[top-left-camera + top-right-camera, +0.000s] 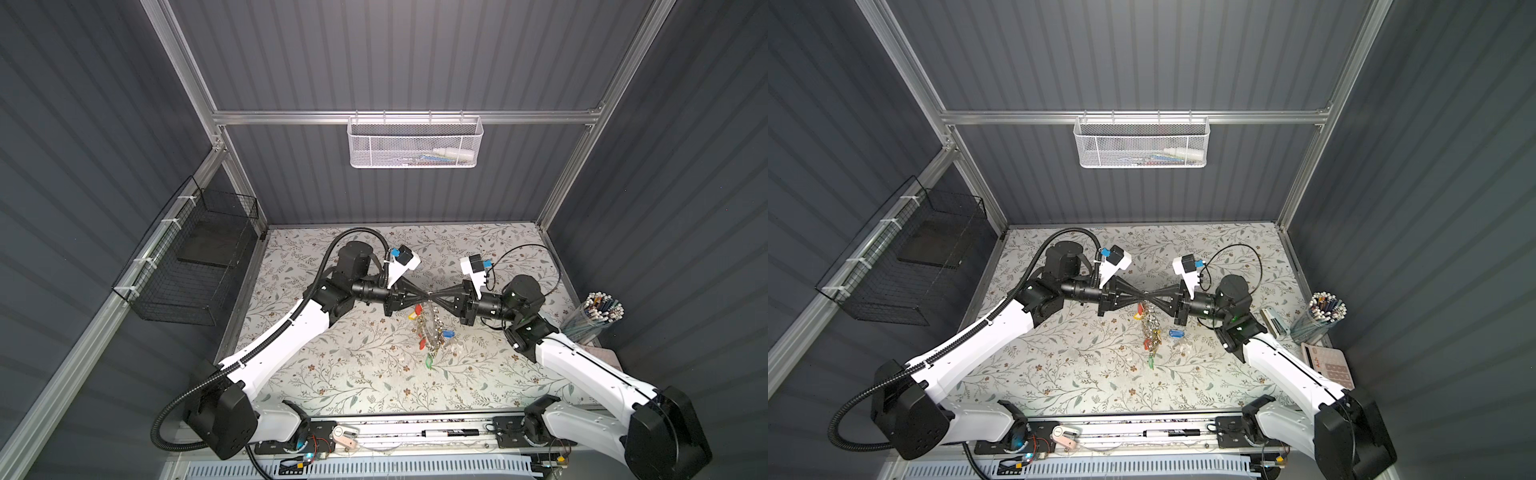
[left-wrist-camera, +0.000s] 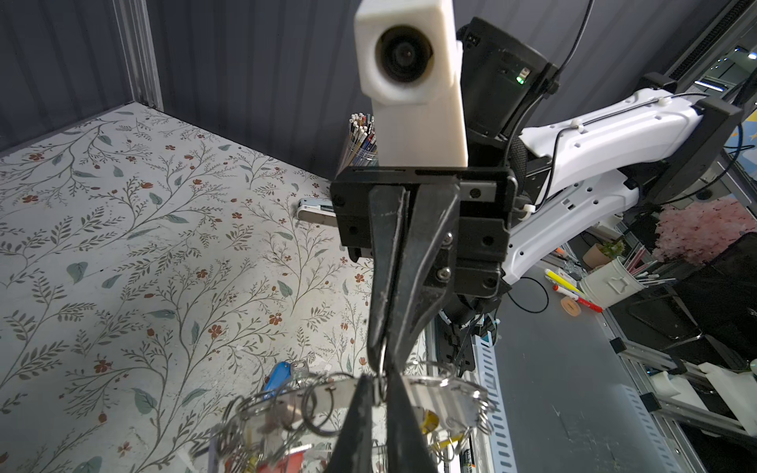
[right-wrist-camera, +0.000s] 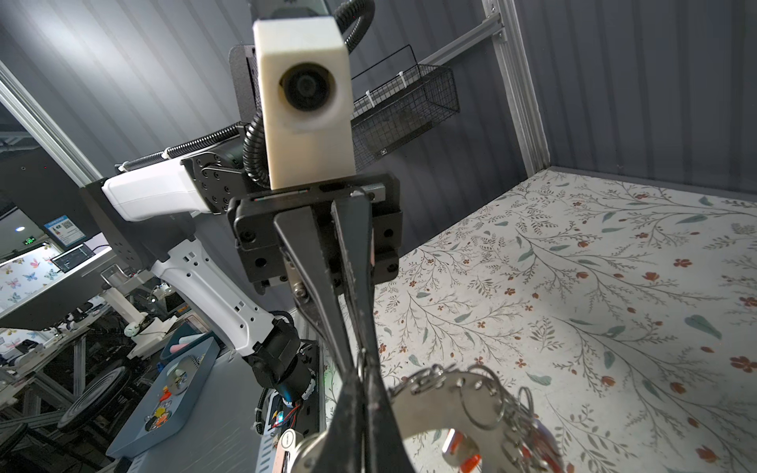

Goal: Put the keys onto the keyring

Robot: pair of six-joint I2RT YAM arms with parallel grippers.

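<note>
My two grippers meet tip to tip above the middle of the floral table. The keyring (image 1: 432,328) (image 1: 1152,328), a flat grey plate (image 2: 434,393) (image 3: 434,409) hung with split rings and coloured tags, hangs below them. My right gripper (image 1: 439,297) (image 1: 1154,298) (image 3: 360,381) is shut on a split ring at the plate's rim. My left gripper (image 1: 428,297) (image 1: 1144,298) (image 2: 381,383) stands slightly parted around the same ring. The keys (image 1: 446,333) (image 1: 1176,333) (image 2: 278,374), with their blue tag, lie on the table just right of the hanging bunch, apart from both grippers.
A clear cup of pencils (image 1: 598,316) stands at the right edge, with a white stapler-like device (image 1: 1275,322) and a pink calculator (image 1: 1329,365) near it. A black wire basket (image 1: 199,266) hangs on the left wall, a white mesh basket (image 1: 415,143) on the back rail.
</note>
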